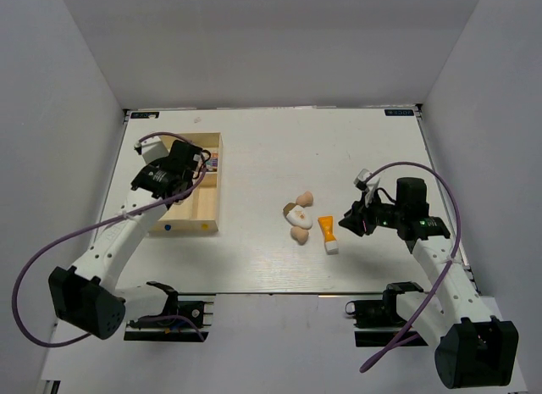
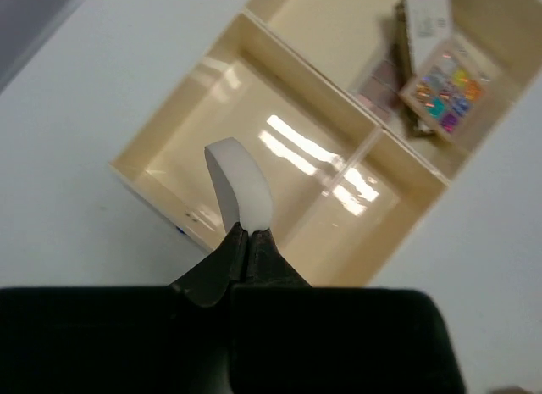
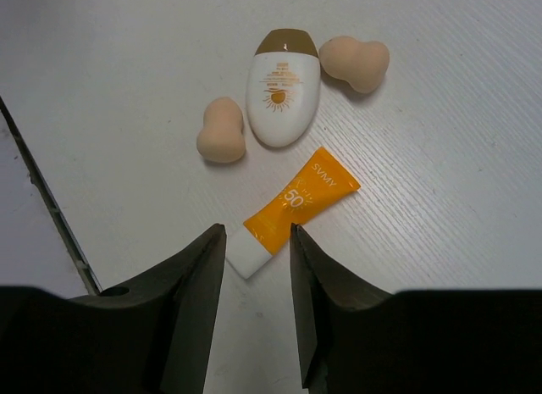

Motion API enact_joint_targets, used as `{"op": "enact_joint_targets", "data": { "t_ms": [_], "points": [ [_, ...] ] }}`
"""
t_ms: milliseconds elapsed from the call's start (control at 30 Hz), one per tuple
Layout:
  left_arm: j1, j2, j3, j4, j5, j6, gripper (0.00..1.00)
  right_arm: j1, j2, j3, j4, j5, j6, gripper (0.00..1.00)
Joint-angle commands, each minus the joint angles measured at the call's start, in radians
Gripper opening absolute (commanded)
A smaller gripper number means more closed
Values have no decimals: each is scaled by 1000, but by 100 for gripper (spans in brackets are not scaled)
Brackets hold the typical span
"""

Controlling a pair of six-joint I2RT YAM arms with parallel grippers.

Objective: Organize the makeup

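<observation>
My right pincer (image 3: 256,233) is spread partway, low over the tabletop (image 3: 440,140), with the tube (image 3: 296,203) directly ahead. The tube's white cap shows just between the fingertips. Its orange body runs away from the pincer, slanting off to the pincer's right. The long axis therefore lies slantwise across my reach and the jaws are not square to the narrow width. The sponges (image 3: 222,131) and a cream bottle (image 3: 284,89) lie just beyond the tube. The left pincer (image 2: 246,231) is pressed together above the tray (image 2: 152,178), well apart from the tube. The right arm is plainly nearer.
</observation>
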Motion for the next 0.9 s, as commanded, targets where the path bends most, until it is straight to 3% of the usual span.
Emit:
{"op": "enact_joint_targets", "data": {
  "t_ms": [0,33,100,300,400,600,867],
  "points": [
    [71,54,-44,65,-75,99,2,7,1,-7,-20,-40,-50,43],
    [86,91,-49,69,-73,101,2,9,-1,-7,-20,-40,-53,44],
    [126,121,-58,79,-72,95,14,9,1,-9,-18,-41,-58,44],
    [168,177,-49,133,0,115,69,24,24,-4,-34,-81,-123,58],
    [177,174,-29,135,29,119,84,42,57,9,-57,-129,-179,66],
    [177,68,-18,136,140,128,88,124,174,39,32,-91,-154,70],
    [157,-186,-237,298,529,158,78,331,358,125,139,113,-7,70]
  ]
}}
